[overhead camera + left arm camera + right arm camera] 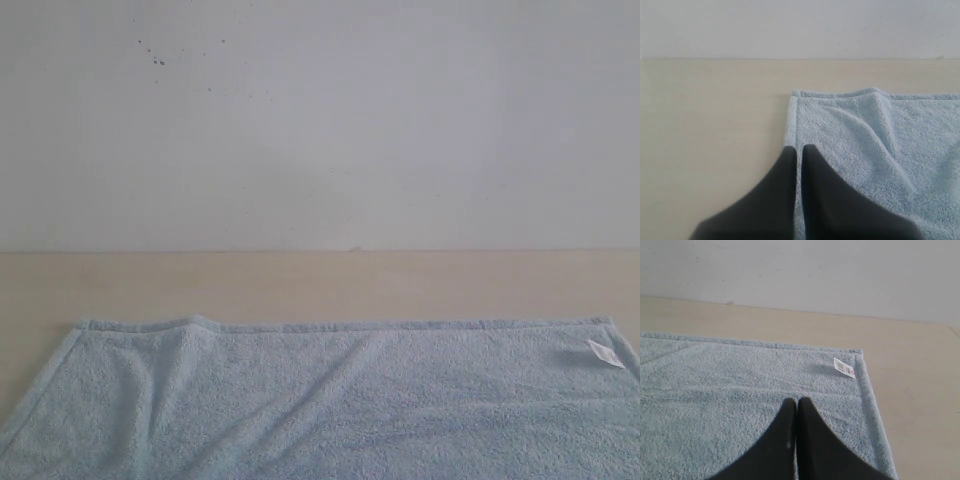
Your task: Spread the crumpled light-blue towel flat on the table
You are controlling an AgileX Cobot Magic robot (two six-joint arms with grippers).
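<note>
The light-blue towel lies spread over the beige table, its far hem straight, with soft ridges near its left corner. Its white tag lies at the far right corner. No gripper shows in the exterior view. In the left wrist view my left gripper hovers over the left side hem of the towel, jaws together with a hairline slit and nothing visibly held. In the right wrist view my right gripper is shut above the towel, short of the tag.
An off-white speckled wall stands behind the table's far edge. A strip of bare table shows to the left of the towel, another strip of table to its right, and one beyond its far hem.
</note>
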